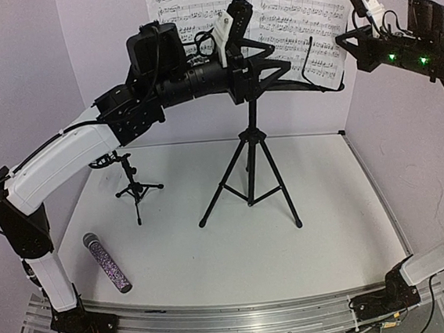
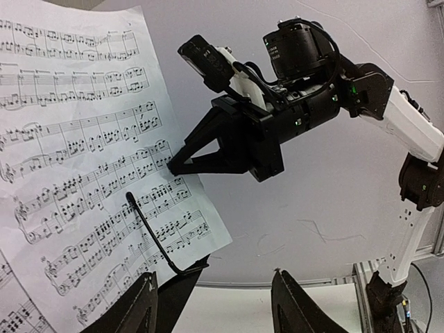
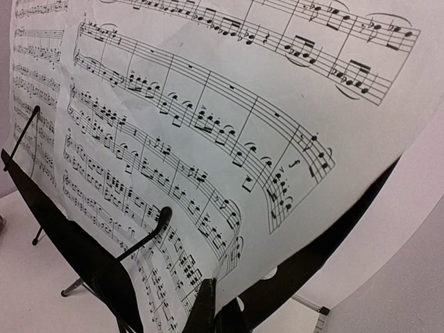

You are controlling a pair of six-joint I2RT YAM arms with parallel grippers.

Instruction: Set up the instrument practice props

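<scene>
My left jaws stand apart, close in front of the tray of the stand (image 1: 251, 144). My right jaws are pressed together, tips at the right edge of the pages (image 1: 293, 10) on that tray; whether they pinch paper I cannot tell. Left of the stand, the mic stand (image 1: 135, 187) is upright on the tabletop (image 1: 330, 227). The microphone (image 1: 108, 262) lies further left.

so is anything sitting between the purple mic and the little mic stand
Nothing visible lies between them: the microphone rests front left, the small mic stand behind it, bare tabletop between. The left arm spans overhead above the stand's top; the music stand is off to the right.
</scene>
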